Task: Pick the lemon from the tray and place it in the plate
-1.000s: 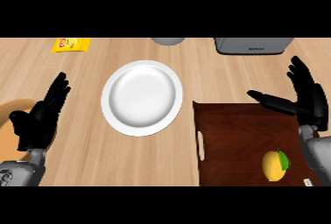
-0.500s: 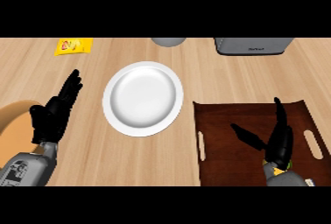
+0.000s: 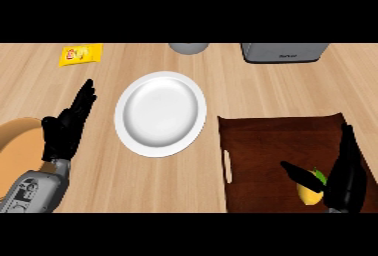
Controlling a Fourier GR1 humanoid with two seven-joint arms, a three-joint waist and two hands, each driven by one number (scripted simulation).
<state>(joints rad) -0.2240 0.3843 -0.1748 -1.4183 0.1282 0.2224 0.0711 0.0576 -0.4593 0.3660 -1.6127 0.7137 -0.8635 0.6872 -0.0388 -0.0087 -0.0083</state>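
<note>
Reaching at the frame's lower right, right hand [image 3: 341, 182] flanks the lemon [image 3: 311, 192] in the tray [image 3: 273, 137], thumb and fingers apart, nothing grasped; plate [image 3: 161, 113] at centre bare; left hand [image 3: 65, 127] rests open at left; pick and placement both outstanding

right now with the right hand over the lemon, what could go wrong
The lemon sits near the tray's lower edge, half hidden by the right hand, so the grasp may land off centre and it could roll. Carrying it to the plate means clearing the tray's raised rim.
</note>
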